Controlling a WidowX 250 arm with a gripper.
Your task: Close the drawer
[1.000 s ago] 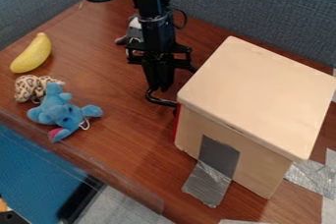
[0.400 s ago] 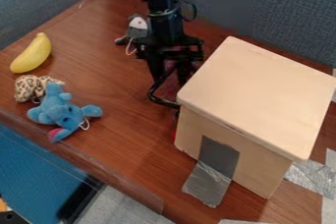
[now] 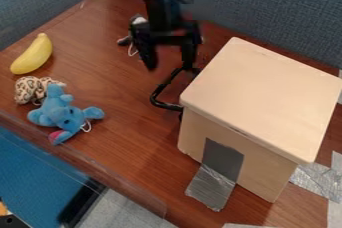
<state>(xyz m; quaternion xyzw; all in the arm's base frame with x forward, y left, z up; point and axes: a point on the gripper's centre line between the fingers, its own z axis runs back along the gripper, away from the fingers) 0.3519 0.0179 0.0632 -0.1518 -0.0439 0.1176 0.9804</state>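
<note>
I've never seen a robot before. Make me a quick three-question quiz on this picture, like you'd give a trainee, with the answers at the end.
1. True or false: the gripper is open.

2. Which of these lies nearest the banana?
A) the blue toy
B) the spotted toy
C) the box's handle

3. Fill in the blank: a strip of grey ____ runs down the side of the box onto the table.

Key: 1. True. 2. B. 3. Tape.
</note>
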